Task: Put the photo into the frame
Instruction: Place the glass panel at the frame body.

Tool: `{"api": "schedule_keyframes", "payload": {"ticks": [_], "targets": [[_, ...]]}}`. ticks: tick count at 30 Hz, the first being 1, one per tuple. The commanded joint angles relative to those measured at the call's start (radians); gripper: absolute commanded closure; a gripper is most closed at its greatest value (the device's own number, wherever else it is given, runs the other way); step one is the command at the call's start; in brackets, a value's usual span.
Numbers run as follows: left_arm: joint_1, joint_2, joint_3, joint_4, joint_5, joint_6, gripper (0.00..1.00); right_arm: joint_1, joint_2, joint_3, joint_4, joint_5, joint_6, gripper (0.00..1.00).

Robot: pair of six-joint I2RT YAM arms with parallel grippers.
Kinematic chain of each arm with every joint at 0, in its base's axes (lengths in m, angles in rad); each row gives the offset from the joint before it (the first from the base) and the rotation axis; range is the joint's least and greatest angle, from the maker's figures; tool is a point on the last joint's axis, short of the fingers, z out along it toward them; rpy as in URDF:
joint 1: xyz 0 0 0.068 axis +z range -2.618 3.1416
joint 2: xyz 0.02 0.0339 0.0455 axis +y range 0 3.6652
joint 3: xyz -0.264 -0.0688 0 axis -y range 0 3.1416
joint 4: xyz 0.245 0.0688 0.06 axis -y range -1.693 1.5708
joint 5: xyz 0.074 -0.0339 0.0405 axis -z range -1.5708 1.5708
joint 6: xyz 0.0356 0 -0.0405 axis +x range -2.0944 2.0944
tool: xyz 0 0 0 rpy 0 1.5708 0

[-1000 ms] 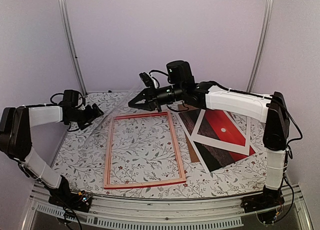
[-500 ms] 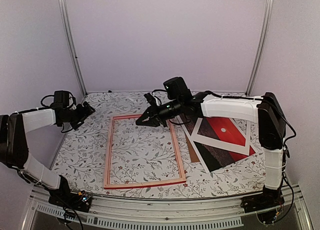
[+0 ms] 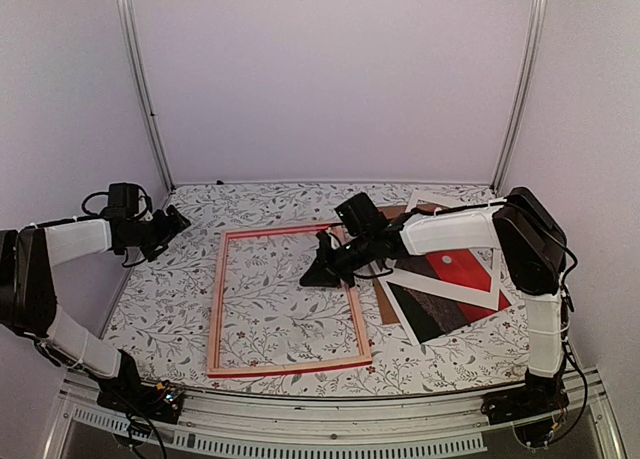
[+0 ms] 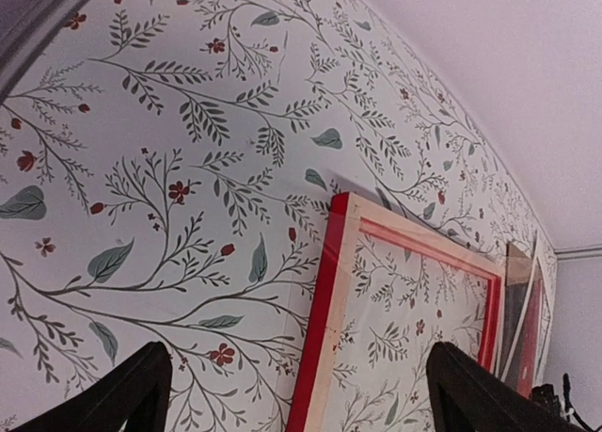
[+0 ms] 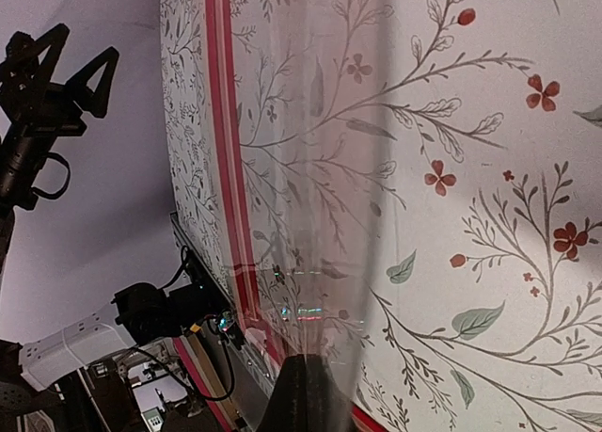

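Two hands. Right hand (image 3: 310,277) clenching edge of clear pane (image 5: 320,216), holding it low inside frame (image 3: 215,309), which is lying back-up on worktop (image 3: 160,299); I am judging glazing goes first. Left hand (image 3: 175,220) released, hovering aside. Photo (image 3: 455,267) lying beside frame under white mat (image 3: 440,284), waiting.

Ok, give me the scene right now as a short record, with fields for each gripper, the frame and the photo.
left gripper: open, holding nothing, beyond the frame's far left corner
right gripper: shut, low over the frame's right side, apparently pinching a clear sheet
frame: flat on the floral table, pale side up, no photo inside
photo: right of the frame, partly under a white mat
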Motion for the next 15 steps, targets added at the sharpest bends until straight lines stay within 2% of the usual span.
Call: {"api": "schedule_keyframes", "payload": {"ticks": [1,15], "targets": [[0.006,-0.016,-0.015,0.021,0.005,0.009,0.04,-0.001,-0.034,-0.032,0.0,0.052,0.015,1.0],[-0.039,-0.008,-0.001,0.017,-0.016,0.026,0.04,-0.002,-0.07,-0.069,-0.06,0.114,0.001,1.0]]}}
